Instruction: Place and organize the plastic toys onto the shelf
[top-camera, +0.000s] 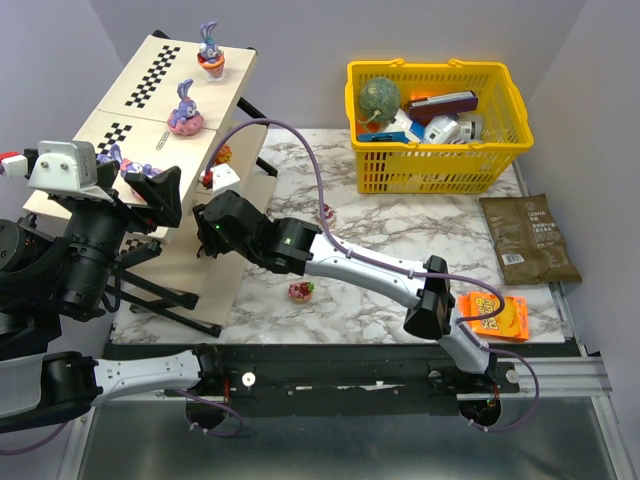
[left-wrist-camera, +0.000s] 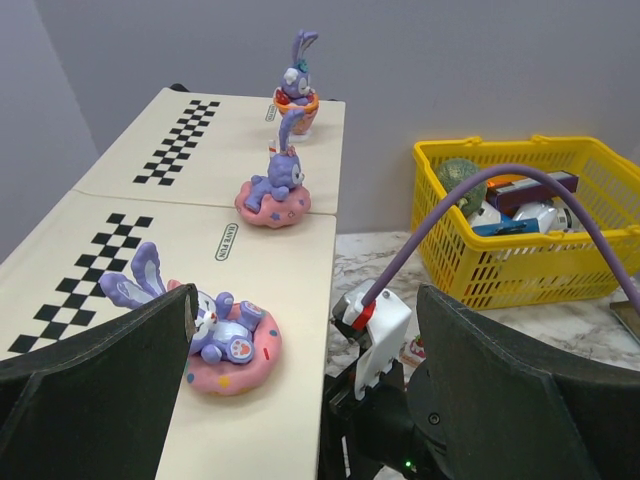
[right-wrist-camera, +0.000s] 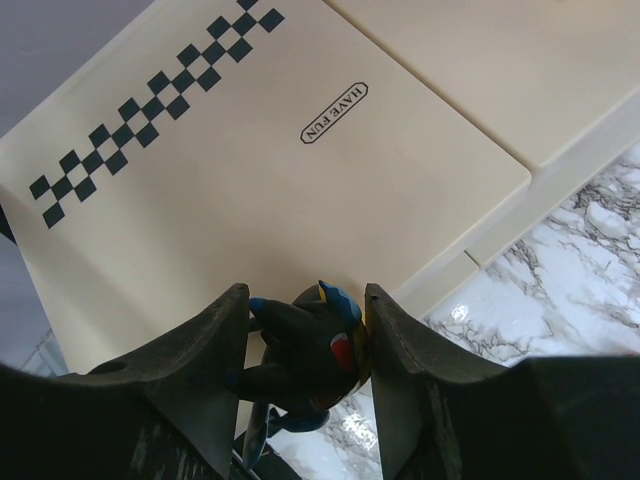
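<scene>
Your right gripper (right-wrist-camera: 306, 300) holds a black toy (right-wrist-camera: 300, 355).
It is right by the shelf (right-wrist-camera: 200, 220). Your left gripper (left-wrist-camera: 305, 305) is wide open beside a purple rabbit (left-wrist-camera: 225, 335).

- Bare shelf (right-wrist-camera: 250, 180) panel lies ahead of the right gripper (right-wrist-camera: 305, 300) with its black toy (right-wrist-camera: 310, 350).
- Three rabbits (left-wrist-camera: 272, 195) line the panels' right edges; checkered side free.
- Right arm (top-camera: 350, 262) crosses the table (top-camera: 400, 215).

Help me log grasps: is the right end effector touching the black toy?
Touching. The right wrist view shows the black toy pressed between both fingers of the right end effector, with no gap on either side.
</scene>
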